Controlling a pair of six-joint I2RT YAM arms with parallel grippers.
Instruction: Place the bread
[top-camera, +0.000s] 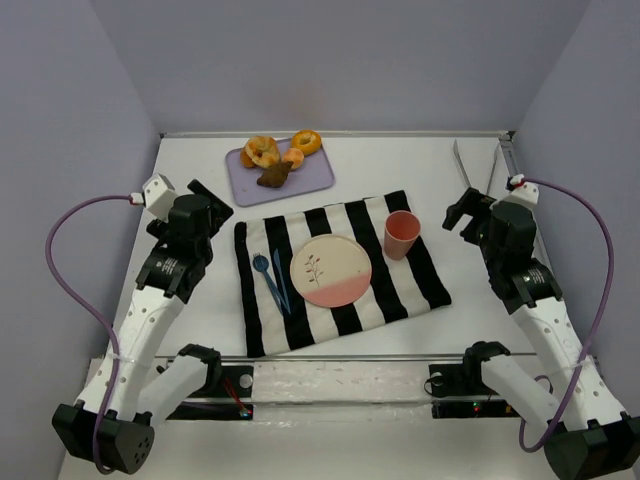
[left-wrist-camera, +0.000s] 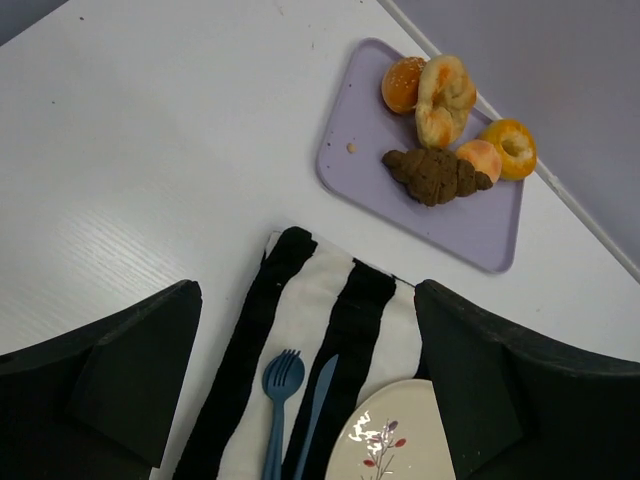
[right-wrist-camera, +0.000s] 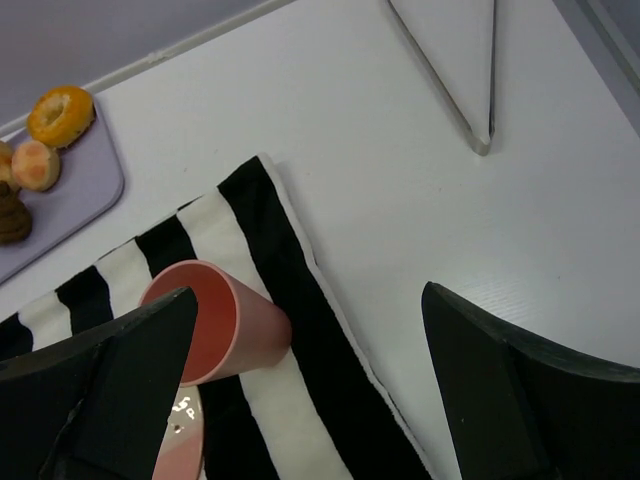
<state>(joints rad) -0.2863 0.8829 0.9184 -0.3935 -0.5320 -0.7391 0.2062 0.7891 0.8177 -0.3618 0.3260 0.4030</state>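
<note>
Bread (left-wrist-camera: 435, 175) lies on a lilac tray (left-wrist-camera: 470, 225) at the worktop's (left-wrist-camera: 150, 150) far side, touching a bun (left-wrist-camera: 480, 158). The left hand (left-wrist-camera: 308, 340) and right hand (right-wrist-camera: 308, 300) hang spread wide and empty, flanking a striped cloth (top-camera: 400, 290) bearing plate (top-camera: 330, 270) and cup (top-camera: 401, 234).

Left arm (top-camera: 150, 300) and right arm (top-camera: 545, 310) raised, left fingers (left-wrist-camera: 110, 390) spread wide — right fingers (right-wrist-camera: 110, 390) too

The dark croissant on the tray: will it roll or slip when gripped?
The bread looks lumpy with tapered ends, so it probably won't roll. Its ridged middle should grip well. It seems to touch a peach bun, which may get nudged.
</note>
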